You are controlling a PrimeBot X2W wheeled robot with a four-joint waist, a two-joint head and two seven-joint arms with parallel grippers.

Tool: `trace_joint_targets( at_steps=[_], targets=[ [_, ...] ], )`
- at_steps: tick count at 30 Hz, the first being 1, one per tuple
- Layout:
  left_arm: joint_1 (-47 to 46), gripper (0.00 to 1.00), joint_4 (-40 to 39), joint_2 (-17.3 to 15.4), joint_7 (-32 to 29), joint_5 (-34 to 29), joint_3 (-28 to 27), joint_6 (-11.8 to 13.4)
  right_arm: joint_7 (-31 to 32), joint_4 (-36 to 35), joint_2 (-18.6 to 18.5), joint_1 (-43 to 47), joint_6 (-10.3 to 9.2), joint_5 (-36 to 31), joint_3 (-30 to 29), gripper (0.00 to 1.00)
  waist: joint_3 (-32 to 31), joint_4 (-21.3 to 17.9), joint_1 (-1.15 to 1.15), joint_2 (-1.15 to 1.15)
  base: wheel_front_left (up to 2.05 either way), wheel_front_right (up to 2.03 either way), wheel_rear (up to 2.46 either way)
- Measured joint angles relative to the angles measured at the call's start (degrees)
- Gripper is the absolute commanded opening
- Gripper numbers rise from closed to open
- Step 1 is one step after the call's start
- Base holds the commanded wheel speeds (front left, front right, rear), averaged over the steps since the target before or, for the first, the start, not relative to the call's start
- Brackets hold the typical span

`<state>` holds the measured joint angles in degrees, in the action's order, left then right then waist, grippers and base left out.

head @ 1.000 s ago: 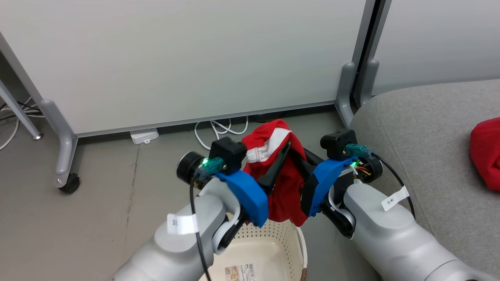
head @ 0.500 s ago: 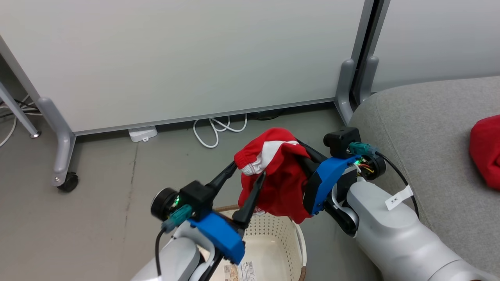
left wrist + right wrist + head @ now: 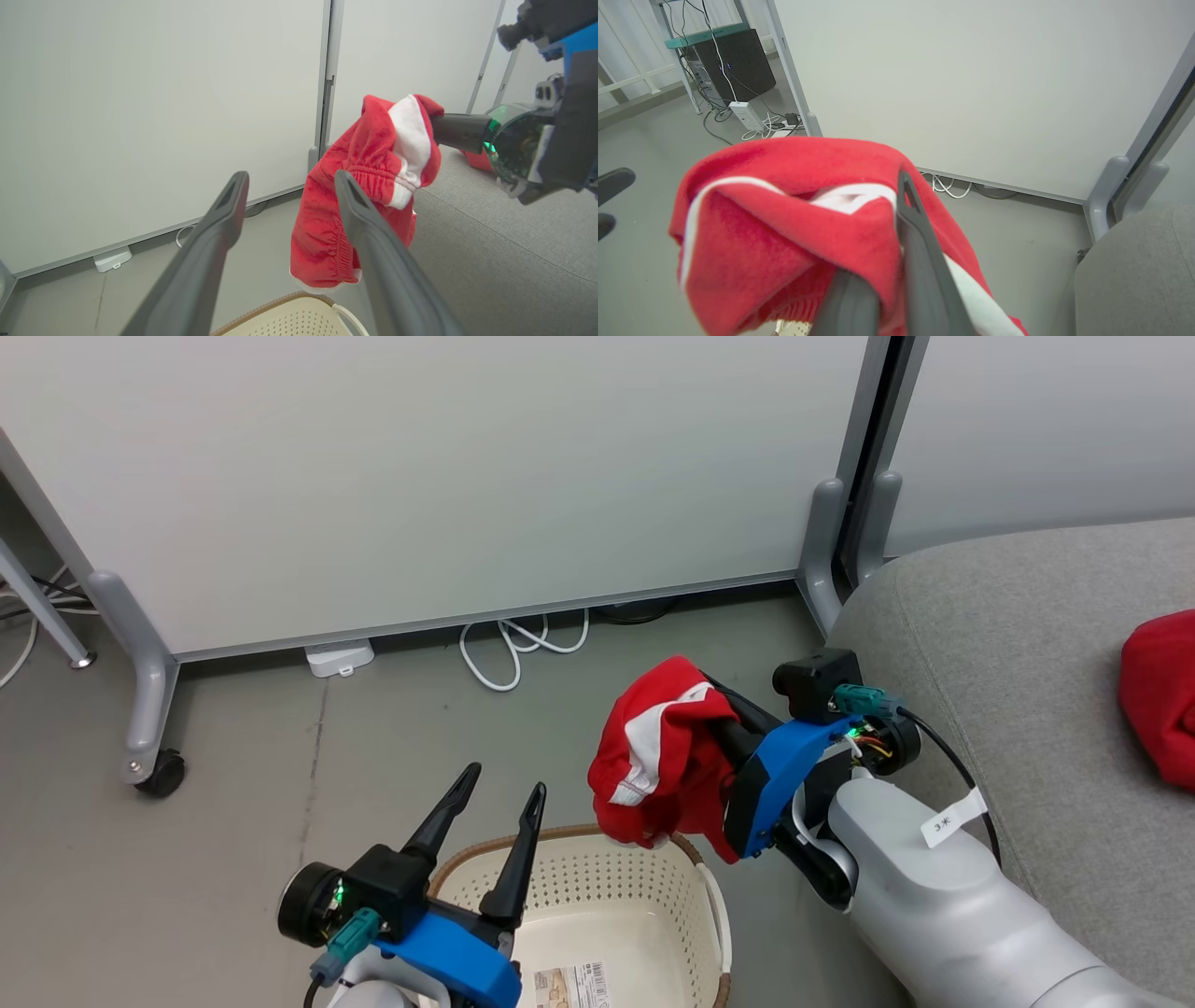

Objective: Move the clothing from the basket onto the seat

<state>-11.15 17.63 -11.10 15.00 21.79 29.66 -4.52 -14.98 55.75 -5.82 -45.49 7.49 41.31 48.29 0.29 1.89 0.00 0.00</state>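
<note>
- An office or lab workroom: tall white partition panels (image 3: 448, 476) stand on grey metal feet (image 3: 140, 681), one with a castor (image 3: 161, 773).
- The floor (image 3: 233, 821) is bare, smooth grey.
- Loose white cables (image 3: 518, 649) and a small white box (image 3: 341, 658) lie along the panel's base.
- A black computer tower (image 3: 733, 60) sits under a green-topped table (image 3: 705, 35), a power strip (image 3: 746, 115) and tangled leads beside it.
- A light-grey upholstered seat (image 3: 1008, 644) stands beside the panels.

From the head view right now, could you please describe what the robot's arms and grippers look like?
Both the left gripper and right gripper have two long, tapered dark fingers on a blue housing, with a black camera block, teal connector, black cable and green light. The right forearm is rounded silver-grey, with a handwritten white tape label.
</note>
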Motion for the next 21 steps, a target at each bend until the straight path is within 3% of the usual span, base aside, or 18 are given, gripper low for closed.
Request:
trace_joint_targets(
  at_steps=[13, 21],
  targets=[
    [2.33, 1.0, -0.08, 3.25, 0.0, -4.87, -5.66, -2.34, 0.01, -0.67, -0.16, 0.44, 0.0, -0.35, -0.6, 0.0, 0.26, -0.64, 0.0, 0.0, 0.0, 0.0, 0.0],
    [2.52, 1.0, -0.31, 3.81, 0.01, -6.22, -7.7, -2.6, 0.0, -3.2, -0.63, 0.88, 0.0, -1.4, -1.71, 0.0, 0.72, -3.67, 0.0, 0.0, 0.0, 0.0, 0.0]
  ],
)
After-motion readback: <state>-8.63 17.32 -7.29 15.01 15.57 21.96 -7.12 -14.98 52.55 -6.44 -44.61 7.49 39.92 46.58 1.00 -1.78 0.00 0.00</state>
